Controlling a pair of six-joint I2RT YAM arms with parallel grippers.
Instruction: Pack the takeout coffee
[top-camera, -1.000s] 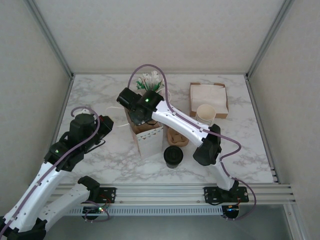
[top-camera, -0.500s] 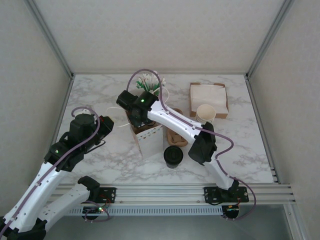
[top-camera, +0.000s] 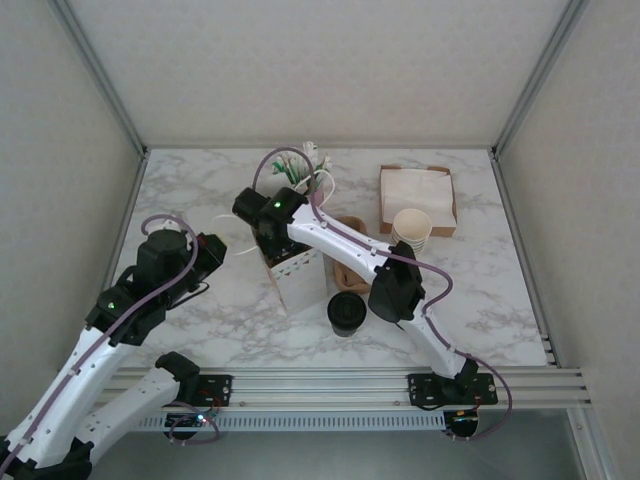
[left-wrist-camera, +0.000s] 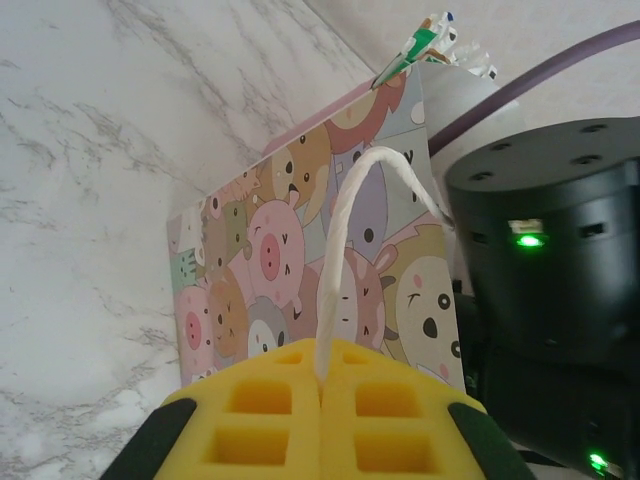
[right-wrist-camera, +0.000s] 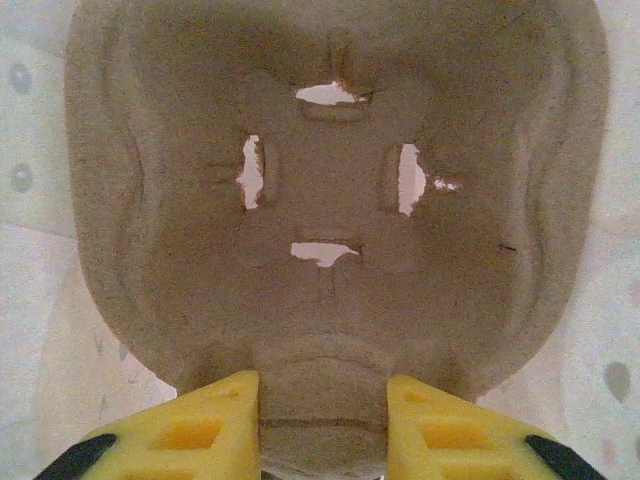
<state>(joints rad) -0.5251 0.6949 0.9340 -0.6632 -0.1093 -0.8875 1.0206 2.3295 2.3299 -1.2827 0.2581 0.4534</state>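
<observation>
The takeout coffee (top-camera: 345, 312), a cup under a round black lid, stands on the marble table just in front of the paper bag (top-camera: 297, 278). My left gripper (left-wrist-camera: 325, 375) is shut on the bag's white cord handle (left-wrist-camera: 345, 260) and holds it up beside the cartoon-printed side (left-wrist-camera: 260, 270). In the top view the left gripper (top-camera: 212, 252) sits left of the bag. My right arm (top-camera: 268, 212) reaches over the bag's mouth. Its gripper (right-wrist-camera: 323, 400) is shut on the edge of a brown pulp cup carrier (right-wrist-camera: 330, 130), seen between the bag's pale walls.
A stack of lidless cream cups (top-camera: 411, 228) stands at the back right beside a brown box of napkins (top-camera: 417, 190). White and green stirrers (top-camera: 305, 165) stick up behind the bag. More brown pulp (top-camera: 350, 262) lies right of the bag.
The right arm has moved lower over the bag with the carrier. The stirrers behind it now show more. The left arm has stayed still, holding the handle.
</observation>
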